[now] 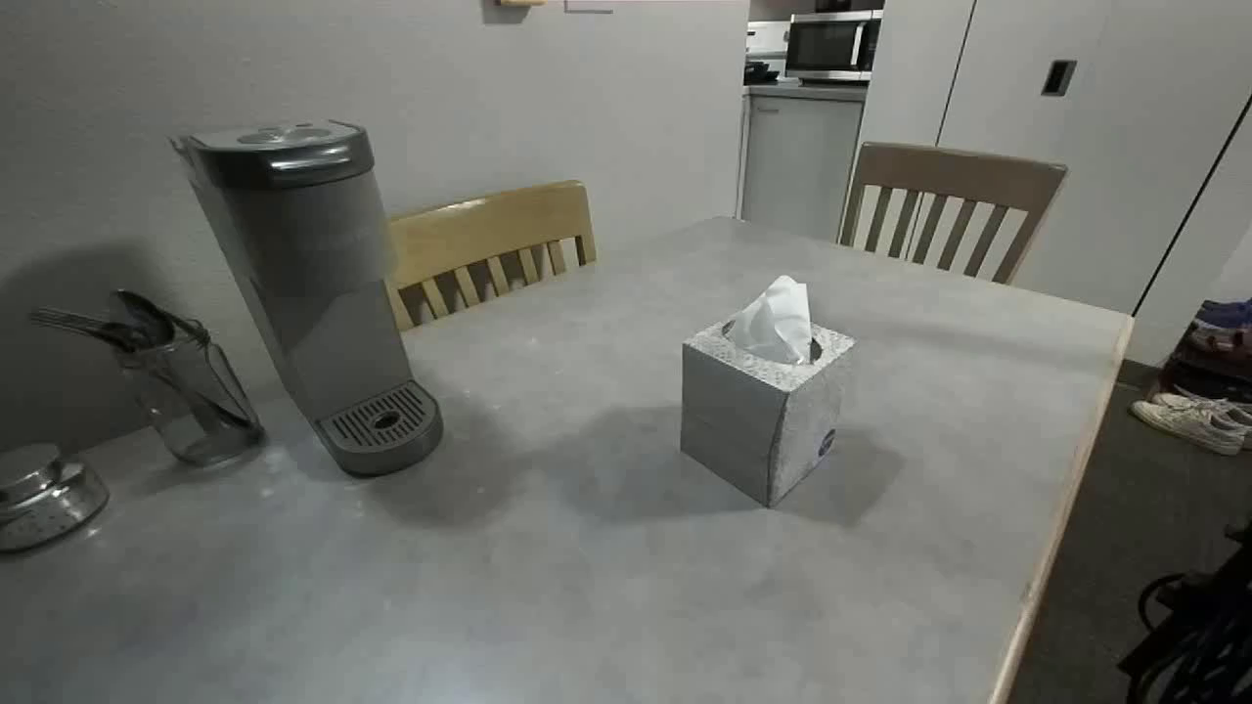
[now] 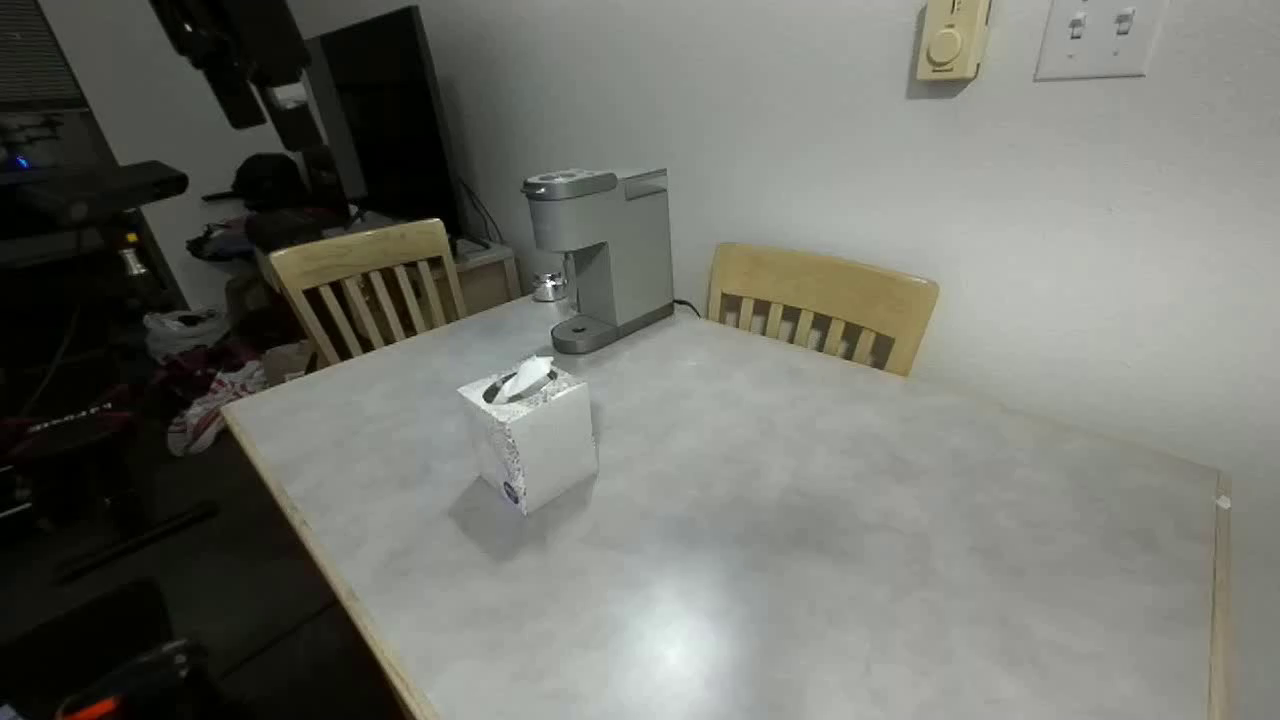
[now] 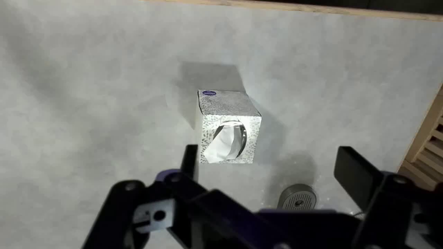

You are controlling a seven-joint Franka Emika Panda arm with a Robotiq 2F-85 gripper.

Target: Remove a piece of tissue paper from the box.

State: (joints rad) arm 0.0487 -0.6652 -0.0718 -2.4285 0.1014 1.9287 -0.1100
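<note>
A cube-shaped tissue box with a grey-white leaf pattern stands upright on the table, in both exterior views and the wrist view. A white piece of tissue paper sticks up out of its oval top opening, in both exterior views and the wrist view. My gripper is open and empty, its fingers wide apart. It is well above the table, apart from the box and tissue. The gripper also shows in the upper left of an exterior view.
A grey coffee machine stands on the table near the wall; its drip tray shows in the wrist view. Beside it are a glass jar with utensils and a small lidded jar. Wooden chairs stand around the table.
</note>
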